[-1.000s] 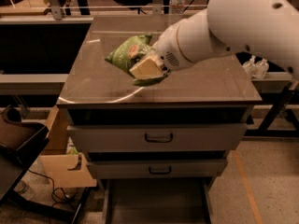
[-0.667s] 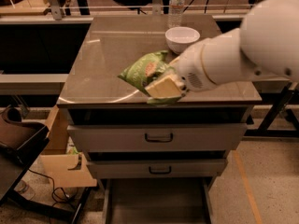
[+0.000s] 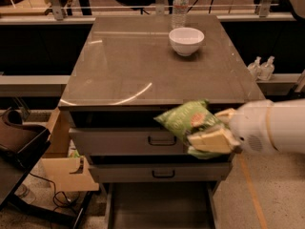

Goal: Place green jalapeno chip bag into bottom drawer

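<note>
The gripper [image 3: 213, 140] holds the green jalapeno chip bag [image 3: 187, 119] in closed jaws, in mid-air before the drawer fronts [image 3: 119, 142] and above the open bottom drawer [image 3: 159, 209]. The bag looks light, soft and slick, so a firm pinch on its crimped edge seems safest.

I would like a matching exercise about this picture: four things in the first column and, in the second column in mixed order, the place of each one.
Column one
1. green jalapeno chip bag
2. white bowl
3. water bottle
4. bottom drawer

Column two
A. pulled open, low near the floor
B. at the far edge of the cabinet top
C. in the air in front of the drawer fronts
D. on the cabinet top, right of its middle, open side up

Pairs: 1-C, 2-D, 3-B, 4-A.

The end effector, at the right of the cabinet's front, is shut on the bag.
</note>
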You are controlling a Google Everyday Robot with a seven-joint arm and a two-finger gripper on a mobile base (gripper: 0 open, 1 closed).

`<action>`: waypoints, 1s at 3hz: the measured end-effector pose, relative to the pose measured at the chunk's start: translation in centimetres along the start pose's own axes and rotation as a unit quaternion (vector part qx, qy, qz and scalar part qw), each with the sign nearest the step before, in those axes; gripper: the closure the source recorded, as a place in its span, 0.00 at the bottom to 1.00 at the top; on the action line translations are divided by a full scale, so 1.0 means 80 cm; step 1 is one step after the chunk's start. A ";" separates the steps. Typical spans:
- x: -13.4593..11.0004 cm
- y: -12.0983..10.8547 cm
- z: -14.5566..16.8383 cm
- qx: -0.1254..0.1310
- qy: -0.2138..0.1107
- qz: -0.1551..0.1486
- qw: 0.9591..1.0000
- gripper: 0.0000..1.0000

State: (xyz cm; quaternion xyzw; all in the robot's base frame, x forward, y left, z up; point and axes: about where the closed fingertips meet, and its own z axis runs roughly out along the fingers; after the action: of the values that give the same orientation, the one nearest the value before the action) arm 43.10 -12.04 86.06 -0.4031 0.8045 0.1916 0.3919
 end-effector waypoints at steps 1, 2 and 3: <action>0.090 0.003 0.003 -0.022 0.014 0.052 0.998 1.00; 0.176 0.006 0.033 -0.046 0.032 0.106 0.993 1.00; 0.232 -0.003 0.090 -0.064 0.054 0.141 0.986 1.00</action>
State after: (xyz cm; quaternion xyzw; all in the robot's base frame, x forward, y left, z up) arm 39.88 -16.97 67.05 -0.3198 0.8593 0.2739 0.2904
